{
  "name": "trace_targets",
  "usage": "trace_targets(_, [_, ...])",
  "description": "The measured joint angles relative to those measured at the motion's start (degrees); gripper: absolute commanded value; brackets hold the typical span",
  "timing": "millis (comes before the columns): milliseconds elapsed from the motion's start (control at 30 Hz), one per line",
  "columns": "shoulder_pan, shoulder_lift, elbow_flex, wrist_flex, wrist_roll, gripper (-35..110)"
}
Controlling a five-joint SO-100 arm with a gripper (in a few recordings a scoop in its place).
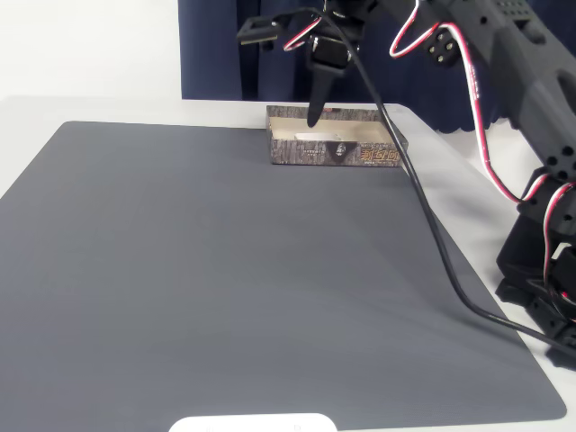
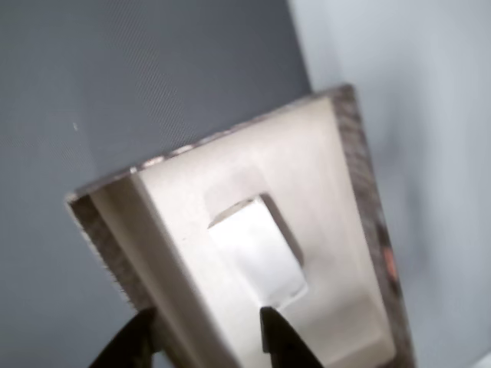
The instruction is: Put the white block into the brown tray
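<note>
While my claw (image 2: 205,337) hangs above the brown tray (image 2: 360,176), its two dark fingertips (image 2: 278,337) stand apart in the wrist view with nothing between them, so it is released. Going left to right in that view: grey mat (image 2: 115,69), then the tray's wood-grain left wall, then its pale cream inside, then the right wall with small reddish printed marks, then the white table surface (image 2: 430,92). The white block (image 2: 257,249) lies flat on the tray's cream floor, near the middle, apart from both walls and clear of my fingertips.

In the fixed view, the tray (image 1: 310,153) sits at the far edge of the mat (image 1: 225,270); my claw (image 1: 315,112) points down over its left part. The block (image 1: 315,136) shows as a pale sliver inside. A black cable (image 1: 432,225) trails across the mat's right side.
</note>
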Motion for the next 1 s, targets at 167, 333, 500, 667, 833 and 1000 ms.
trace_targets(167, [-1.14,8.7,10.46,0.09,2.81,17])
trace_targets(333, [-6.06,21.8,24.08,0.09,4.04,7])
trace_targets(500, [-13.36,38.06,43.51,0.09,5.54,4])
trace_targets(667, [-23.12,55.46,64.34,0.0,12.13,0])
trace_targets(833, [-35.95,73.04,84.37,-3.25,15.64,0])
trace_targets(1000, [-46.05,86.92,99.05,-6.94,23.03,0])
